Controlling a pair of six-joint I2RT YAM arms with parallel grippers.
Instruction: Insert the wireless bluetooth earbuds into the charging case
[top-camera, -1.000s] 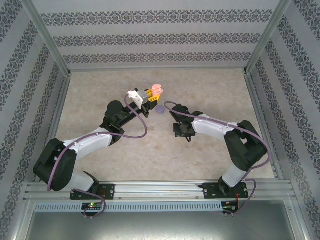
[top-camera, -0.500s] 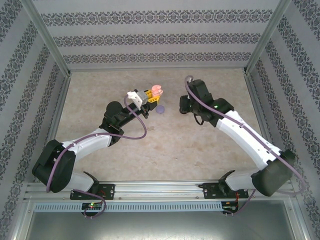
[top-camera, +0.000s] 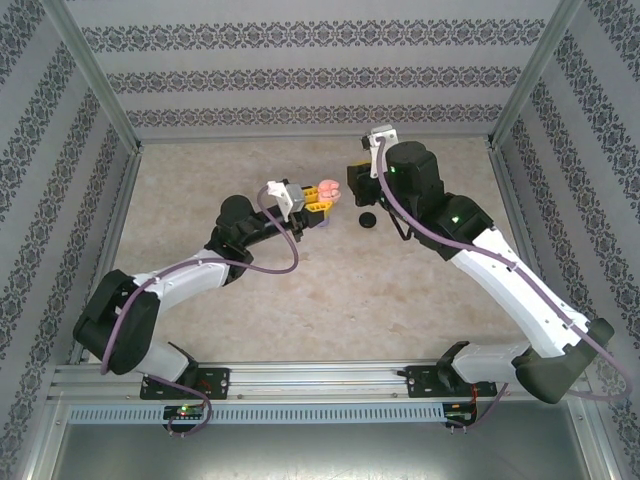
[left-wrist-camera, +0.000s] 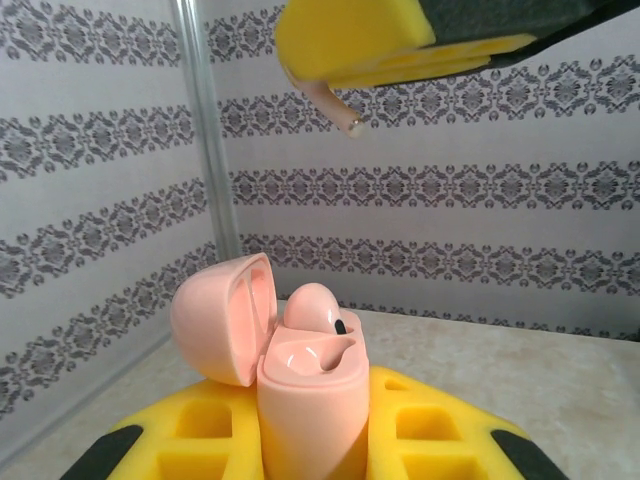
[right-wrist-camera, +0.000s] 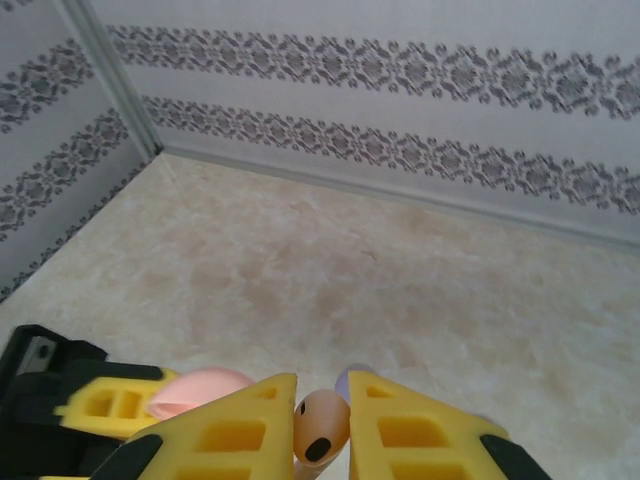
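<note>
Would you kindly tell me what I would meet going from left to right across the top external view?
Left arm's black elbow → pink charging case, held open in the left pincer → black round case on the table → right arm's black elbow.

Glossy pink plastic case (left-wrist-camera: 310, 400), matt yellow pads (left-wrist-camera: 350, 35), perhaps foam

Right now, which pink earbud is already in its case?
The seated earbud, inside the open pink case; the other earbud is pinched in the right gripper.
</note>
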